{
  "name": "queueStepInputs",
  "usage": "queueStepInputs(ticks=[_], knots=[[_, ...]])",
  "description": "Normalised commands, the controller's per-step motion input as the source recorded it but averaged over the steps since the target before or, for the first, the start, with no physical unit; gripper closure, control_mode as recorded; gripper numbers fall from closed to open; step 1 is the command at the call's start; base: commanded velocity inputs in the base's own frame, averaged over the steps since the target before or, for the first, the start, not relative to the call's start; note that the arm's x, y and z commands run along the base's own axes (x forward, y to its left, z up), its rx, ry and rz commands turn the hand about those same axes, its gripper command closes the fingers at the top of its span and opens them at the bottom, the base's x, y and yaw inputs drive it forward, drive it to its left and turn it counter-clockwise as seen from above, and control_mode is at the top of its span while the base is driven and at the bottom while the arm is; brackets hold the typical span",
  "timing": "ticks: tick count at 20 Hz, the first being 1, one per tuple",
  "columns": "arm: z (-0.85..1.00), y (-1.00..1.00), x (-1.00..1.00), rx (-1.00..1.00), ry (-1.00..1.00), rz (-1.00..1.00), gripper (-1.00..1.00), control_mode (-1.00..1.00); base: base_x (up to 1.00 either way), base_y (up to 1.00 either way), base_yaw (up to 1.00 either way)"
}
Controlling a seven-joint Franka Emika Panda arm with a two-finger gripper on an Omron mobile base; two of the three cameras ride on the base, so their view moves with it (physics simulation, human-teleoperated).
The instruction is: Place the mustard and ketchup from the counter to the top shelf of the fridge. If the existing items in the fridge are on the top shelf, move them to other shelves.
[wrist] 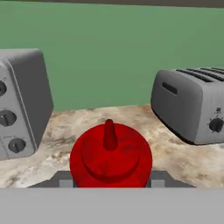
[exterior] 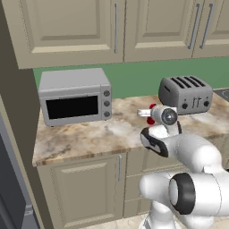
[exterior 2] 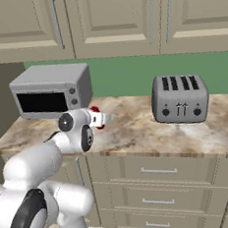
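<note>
My gripper (wrist: pixel 111 181) is shut on the ketchup (wrist: pixel 111 154), a red squeeze bottle with a pointed nozzle, held between the two fingertips. In the base views the ketchup (exterior: pixel 151 120) (exterior 2: pixel 95 110) shows as red patches around my gripper (exterior: pixel 149 114) (exterior 2: pixel 100 118), which reaches level over the counter (exterior: pixel 89 138) (exterior 2: pixel 137 128) between the two appliances. Marbled counter (wrist: pixel 175 162) lies below and beyond the bottle. A grey strip of the fridge (exterior: pixel 9 188) stands at the lower left. The mustard, the top shelf and the existing items are out of view.
A grey microwave (exterior: pixel 74 96) (exterior 2: pixel 52 90) (wrist: pixel 22 105) stands at the counter's left. A grey slot toaster (exterior: pixel 185 94) (exterior 2: pixel 179 99) (wrist: pixel 192 109) stands at the right. Cream wall cabinets (exterior: pixel 67 27) hang above, and drawers (exterior 2: pixel 158 171) sit below.
</note>
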Motion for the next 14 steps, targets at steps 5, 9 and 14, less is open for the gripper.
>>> queueStepInputs(ticks=[5, 9, 14], knots=[[1.00, 0.00, -1.00, -0.08, -0.21, 0.06, 1.00, -1.00, 0.00, 0.00, 0.00], [1.00, 0.00, -1.00, -0.07, -0.12, 0.08, 1.00, -1.00, 0.00, 0.00, 0.00], [1.00, 0.00, -1.00, -0.07, -0.02, 0.09, 1.00, -1.00, 0.00, 0.00, 0.00]])
